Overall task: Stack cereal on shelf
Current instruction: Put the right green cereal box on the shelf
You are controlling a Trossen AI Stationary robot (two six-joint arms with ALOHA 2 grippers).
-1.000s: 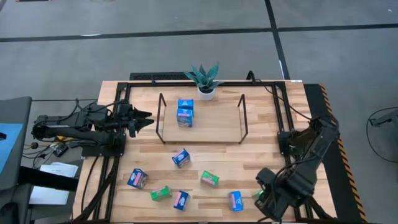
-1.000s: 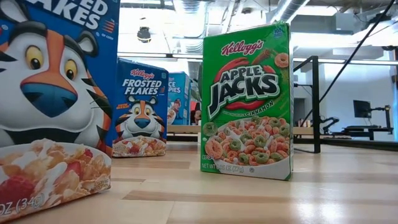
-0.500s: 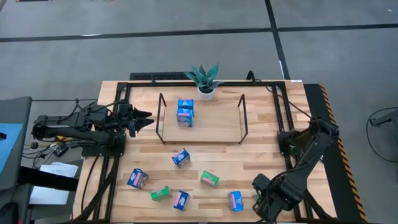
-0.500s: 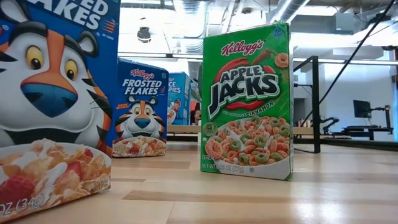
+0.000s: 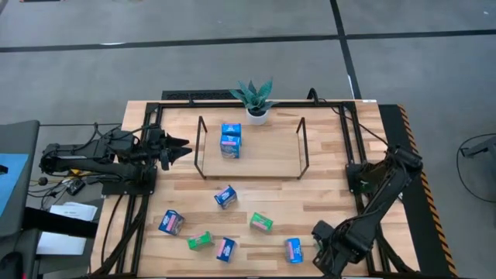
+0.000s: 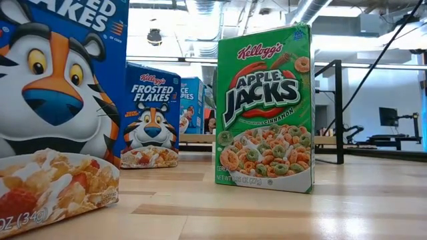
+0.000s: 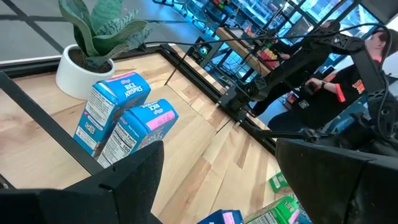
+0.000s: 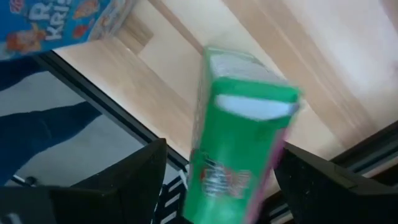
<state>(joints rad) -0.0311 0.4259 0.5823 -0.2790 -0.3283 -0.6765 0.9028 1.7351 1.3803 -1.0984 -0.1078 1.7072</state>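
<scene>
My right gripper (image 5: 322, 246) is open at the table's near right corner, low over a green cereal box (image 8: 239, 143). In the right wrist view its fingers stand on either side of that box. My left gripper (image 5: 182, 147) waits open, left of the shelf (image 5: 263, 159). Two blue boxes (image 5: 230, 139) stand side by side on the shelf's left part. On the tabletop lie several more blue boxes (image 5: 225, 196) and two green ones (image 5: 261, 222). The low view shows a green box (image 6: 263, 107) upright on its base. My right gripper straddles the green box's end (image 8: 249, 93), coming from above with one finger on each side. A gap shows at one finger (image 8: 134, 177). The other finger (image 8: 323, 186) covers the box's edge, so I cannot tell whether it touches.
A potted plant (image 5: 256, 101) stands behind the shelf. The black frame rail (image 5: 353, 155) runs along the table's right side beside my right arm. A blue box (image 5: 293, 249) lies just left of my right gripper. A person sits beyond the table (image 7: 348, 68).
My right gripper has moved a little toward the table's left and near edge and now covers the green box at the near right corner in the high view. The boxes have stayed where they were.
</scene>
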